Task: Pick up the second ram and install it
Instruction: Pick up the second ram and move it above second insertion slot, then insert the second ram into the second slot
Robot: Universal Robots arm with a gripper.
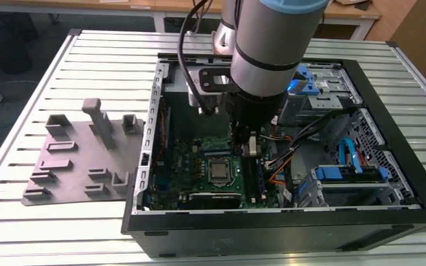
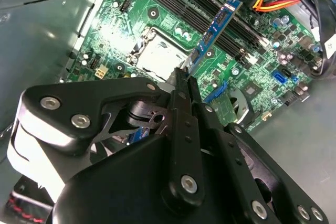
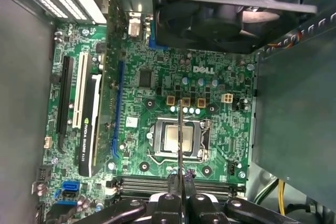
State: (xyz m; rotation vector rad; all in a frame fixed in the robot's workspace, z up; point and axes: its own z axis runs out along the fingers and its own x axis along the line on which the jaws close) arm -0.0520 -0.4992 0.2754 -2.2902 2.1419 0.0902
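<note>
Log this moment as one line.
gripper: shut on memory stick | position: over motherboard, inside computer case | seated: cannot tell

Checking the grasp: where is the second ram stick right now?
In both wrist views the thin flat memory stick is pinched between the black fingers, above the green motherboard near its long black memory slots.

Grey arm (image 1: 272, 44), seemingly blue-capped; black hand (image 2: 182, 77), silver screws (image 2: 189, 183)
</note>
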